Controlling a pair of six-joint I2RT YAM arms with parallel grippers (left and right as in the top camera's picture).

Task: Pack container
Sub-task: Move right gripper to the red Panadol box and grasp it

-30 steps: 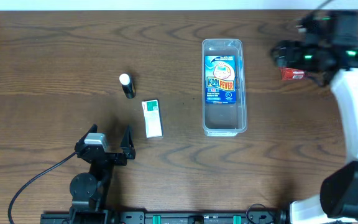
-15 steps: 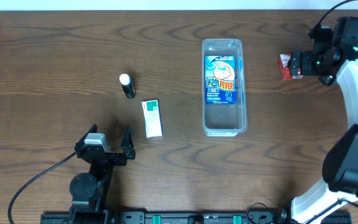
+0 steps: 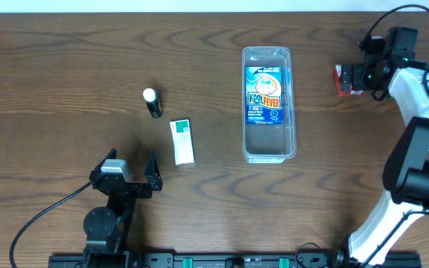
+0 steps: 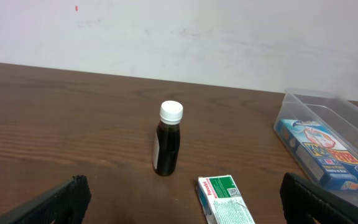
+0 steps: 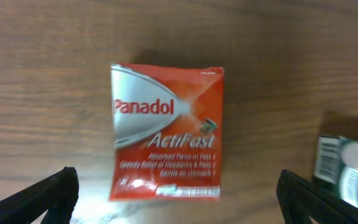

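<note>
The clear container (image 3: 267, 51) lies lengthwise at the table's middle back with a blue Kool Fever box (image 3: 264, 95) inside. It also shows in the left wrist view (image 4: 308, 98). A red Panadol box (image 3: 342, 80) lies to its right and fills the right wrist view (image 5: 166, 130). My right gripper (image 3: 357, 76) is open just over that box, its fingertips (image 5: 179, 196) either side of the box's near end, holding nothing. My left gripper (image 3: 130, 170) is open and empty near the front left (image 4: 182, 202).
A small dark bottle with a white cap (image 3: 153, 103) (image 4: 168, 140) stands left of centre. A green and white box (image 3: 182, 141) (image 4: 225, 200) lies beside it. A green and white item (image 5: 347, 171) shows at the right edge of the right wrist view.
My right arm has swung its forearm around and the gripper has shifted slightly right, coming down over the red box. The left arm and the other things have not moved.
</note>
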